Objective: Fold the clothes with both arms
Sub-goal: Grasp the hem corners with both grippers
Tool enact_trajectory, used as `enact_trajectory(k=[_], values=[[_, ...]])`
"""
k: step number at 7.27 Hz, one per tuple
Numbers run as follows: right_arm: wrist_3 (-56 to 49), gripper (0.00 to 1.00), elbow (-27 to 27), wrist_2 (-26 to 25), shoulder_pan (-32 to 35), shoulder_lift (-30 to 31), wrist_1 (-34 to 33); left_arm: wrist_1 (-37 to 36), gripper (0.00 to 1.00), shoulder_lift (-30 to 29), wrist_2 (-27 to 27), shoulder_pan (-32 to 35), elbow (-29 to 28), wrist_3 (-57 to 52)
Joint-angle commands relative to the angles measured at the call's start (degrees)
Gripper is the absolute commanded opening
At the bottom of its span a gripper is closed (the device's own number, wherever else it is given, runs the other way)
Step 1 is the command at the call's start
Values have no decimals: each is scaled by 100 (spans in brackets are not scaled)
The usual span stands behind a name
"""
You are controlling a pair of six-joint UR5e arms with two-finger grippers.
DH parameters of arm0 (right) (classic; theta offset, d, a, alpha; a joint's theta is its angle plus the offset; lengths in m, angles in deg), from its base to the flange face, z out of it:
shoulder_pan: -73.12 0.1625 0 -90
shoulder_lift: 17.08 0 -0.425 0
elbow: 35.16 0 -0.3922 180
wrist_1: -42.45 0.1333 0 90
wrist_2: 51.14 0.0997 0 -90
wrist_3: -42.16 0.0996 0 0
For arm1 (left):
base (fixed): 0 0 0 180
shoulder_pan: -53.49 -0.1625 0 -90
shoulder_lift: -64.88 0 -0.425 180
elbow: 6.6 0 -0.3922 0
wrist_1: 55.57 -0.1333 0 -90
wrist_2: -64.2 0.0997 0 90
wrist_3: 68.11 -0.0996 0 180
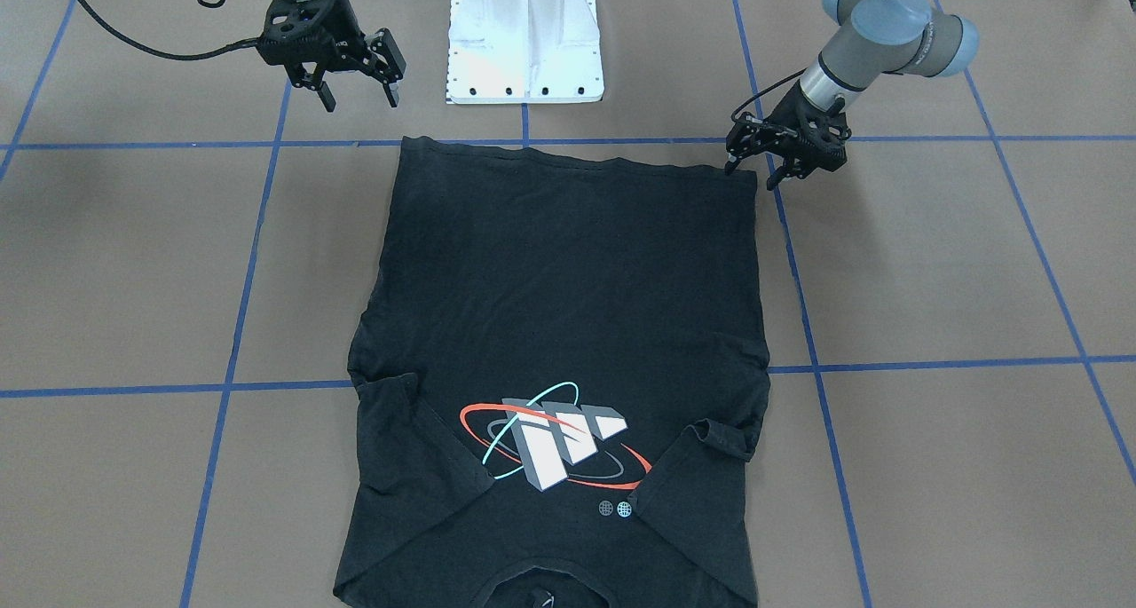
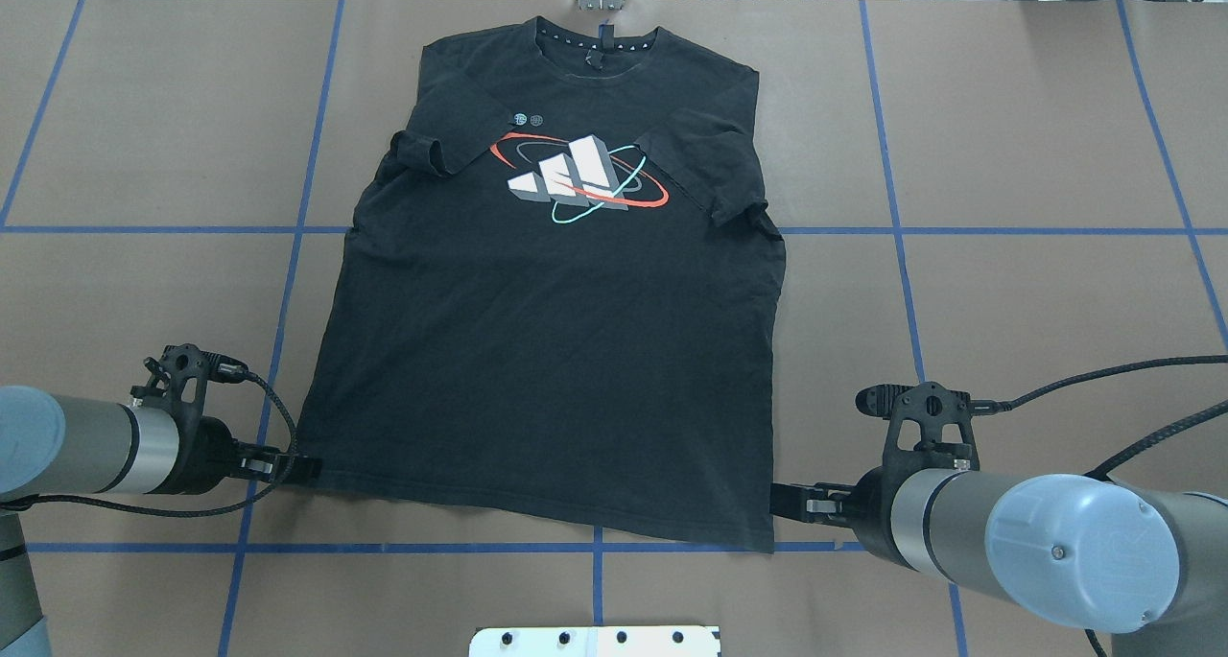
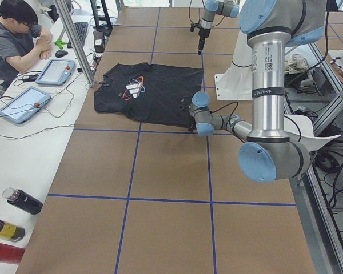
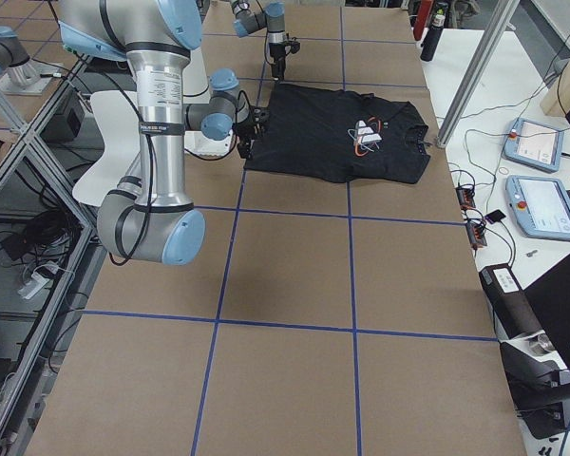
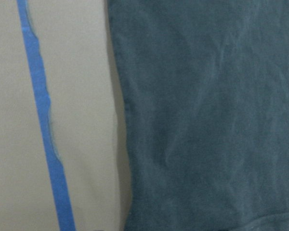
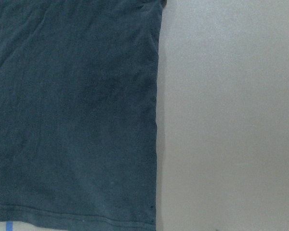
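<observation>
The black T-shirt (image 1: 568, 280) lies flat and print-side up on the brown table (image 1: 932, 280). It is stretched between the two grippers, with its hem at their end and its collar at the end far from both. Both short sleeves are folded inward over the chest, on either side of the white, red and teal print (image 1: 555, 444), which sits well away from the grippers. The left gripper (image 1: 750, 176) is low at the table with its fingers spread. One fingertip is at the hem edge and the other is off the cloth, just outside the hem corner. It seems to straddle that corner without pinching it, though the angle is too poor to say whether it touches the fabric. Its wrist view shows the shirt's side edge close up, with a blue tape line (image 5: 43, 120) running beside it on the bare table. The right gripper (image 1: 360, 102) hangs clear above the table with its fingers spread wide and nothing between them. The other hem corner lies below it, a little toward the left gripper. The white pedestal base (image 1: 525, 40) stands between the two grippers, apart from the hem.
</observation>
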Motion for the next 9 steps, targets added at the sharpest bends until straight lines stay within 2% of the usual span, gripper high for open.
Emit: enact_trajectory(k=[1,4,7,9], values=[[0,100,0,9,0,-7,0,-3,55,11,-1,-20,-16,7],[0,100,0,9,0,-7,0,-3,29,11,-19,-29,1,25],[0,100,0,9,0,-7,0,-3,19,20,-19,-20,19,25],[0,100,0,9,0,-15,0,-3,47,29,-63,-20,63,25]])
